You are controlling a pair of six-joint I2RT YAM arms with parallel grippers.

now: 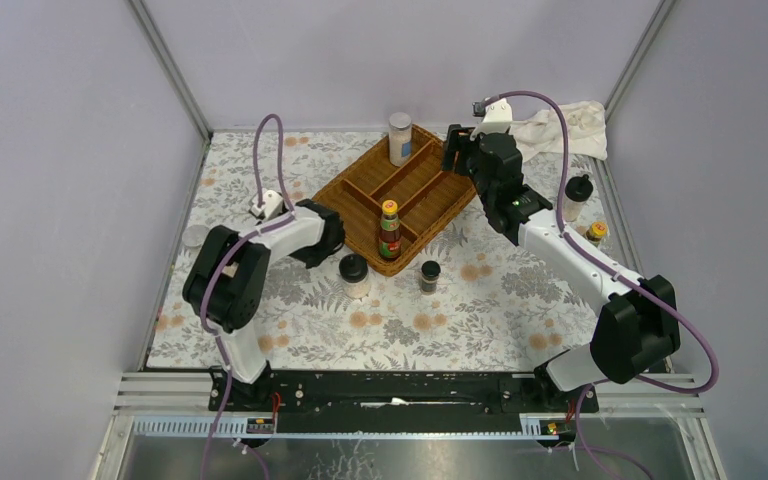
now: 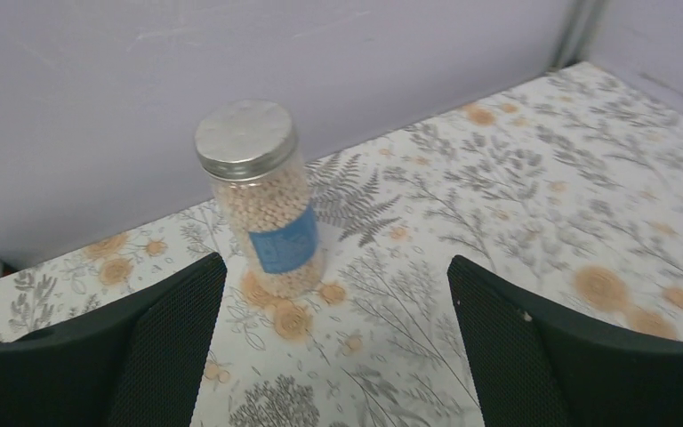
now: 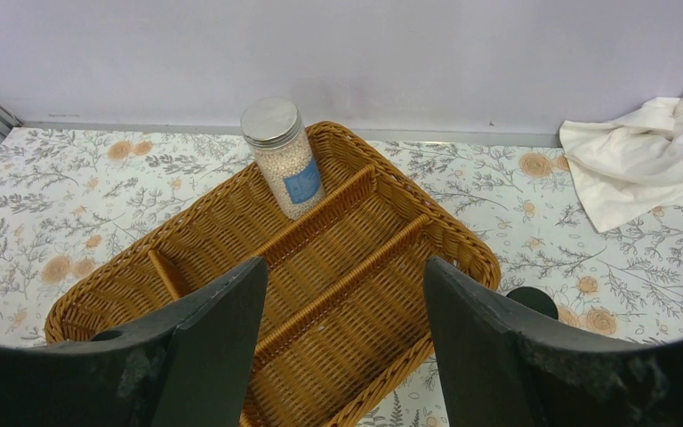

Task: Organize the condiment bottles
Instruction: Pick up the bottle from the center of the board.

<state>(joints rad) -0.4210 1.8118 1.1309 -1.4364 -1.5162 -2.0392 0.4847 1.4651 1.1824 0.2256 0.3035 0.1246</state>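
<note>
A white blue-labelled shaker (image 2: 267,209) with a silver lid stands on the table by the left wall (image 1: 195,237), just ahead of my left gripper (image 2: 333,267), which is open and empty. My right gripper (image 3: 344,267) hovers open and empty over the wicker tray's (image 1: 360,180) right side (image 1: 457,150). A second shaker (image 1: 400,138) stands in the tray's far corner (image 3: 283,160). A red-labelled, yellow-capped sauce bottle (image 1: 389,230) stands in the tray's near end. A black-lidded jar (image 1: 354,272) and a small dark spice jar (image 1: 429,276) stand in front of the tray.
Near the right wall stand a black-lidded jar (image 1: 577,197) and a small yellow-capped bottle (image 1: 595,233). A white cloth (image 1: 570,125) lies crumpled in the back right corner (image 3: 649,160). Grey walls close the table on three sides.
</note>
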